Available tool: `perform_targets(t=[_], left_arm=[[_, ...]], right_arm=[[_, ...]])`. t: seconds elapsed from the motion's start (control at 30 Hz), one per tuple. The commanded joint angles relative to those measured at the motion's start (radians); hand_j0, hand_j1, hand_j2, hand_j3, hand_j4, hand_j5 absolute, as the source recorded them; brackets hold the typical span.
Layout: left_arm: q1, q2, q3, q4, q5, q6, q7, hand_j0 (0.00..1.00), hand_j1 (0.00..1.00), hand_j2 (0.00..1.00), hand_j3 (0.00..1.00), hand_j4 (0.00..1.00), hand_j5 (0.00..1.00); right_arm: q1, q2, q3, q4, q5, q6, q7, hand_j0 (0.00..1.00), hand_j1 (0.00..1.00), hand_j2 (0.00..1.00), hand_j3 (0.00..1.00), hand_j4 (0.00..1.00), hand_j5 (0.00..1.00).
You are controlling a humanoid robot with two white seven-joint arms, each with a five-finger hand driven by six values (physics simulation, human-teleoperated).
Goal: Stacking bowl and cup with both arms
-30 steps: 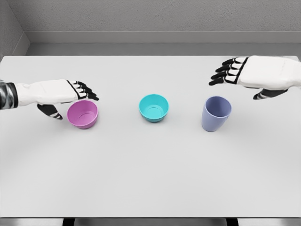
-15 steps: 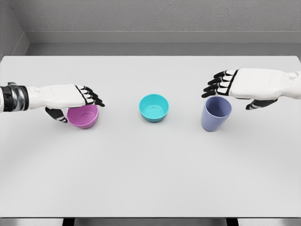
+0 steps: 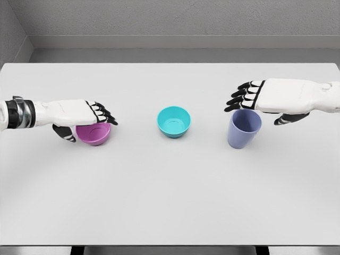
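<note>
Left hand [image 3: 79,112]: flat and open, over the pink bowl [image 3: 94,133].
Right hand [image 3: 273,96]: flat and open, over the purple cup [image 3: 244,128].
Blue bowl [image 3: 173,121]: between them.

The scene is bright and evenly lit, with a soft, diffuse light that seems to come from above. The white worktop [image 3: 170,202] looks pale grey and shows no glare or hot spots. Shadows are very weak: only a faint, soft darkening lies under the teal bowl [image 3: 173,121], the purple cup [image 3: 244,128] and the pink bowl [image 3: 93,133], close to their bases. Under each robot hand the shadow is hardly visible. The back wall [image 3: 175,18] is a darker grey with a fine grain. The picture is sharp enough, though edges look slightly soft, as from compression. Straight lines stay straight at the borders, so there is no visible distortion.
</note>
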Motion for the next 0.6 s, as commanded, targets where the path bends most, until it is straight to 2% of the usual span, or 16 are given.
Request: perform_targets(t=[0.0,0.17,0.3,0.57], left_arm=[[0.000,-0.001,0.000,0.008,0.003,0.002,0.000,1.00,1.00,1.00,1.00,1.00,1.00],[-0.002,-0.009,0.000,0.034,-0.011,0.002,0.000,1.00,1.00,1.00,1.00,1.00,1.00],[-0.002,-0.035,-0.002,0.036,-0.023,0.002,0.000,1.00,1.00,1.00,1.00,1.00,1.00],[-0.002,-0.037,-0.002,0.050,-0.023,0.002,0.000,1.00,1.00,1.00,1.00,1.00,1.00]], right_arm=[[0.000,0.006,-0.001,0.004,0.016,0.003,0.000,1.00,1.00,1.00,1.00,1.00,1.00],[0.000,0.019,0.001,0.016,0.019,0.003,0.000,1.00,1.00,1.00,1.00,1.00,1.00],[0.000,0.038,0.018,0.056,0.048,0.003,0.000,1.00,1.00,1.00,1.00,1.00,1.00],[-0.002,0.046,0.019,0.056,0.049,0.003,0.000,1.00,1.00,1.00,1.00,1.00,1.00]])
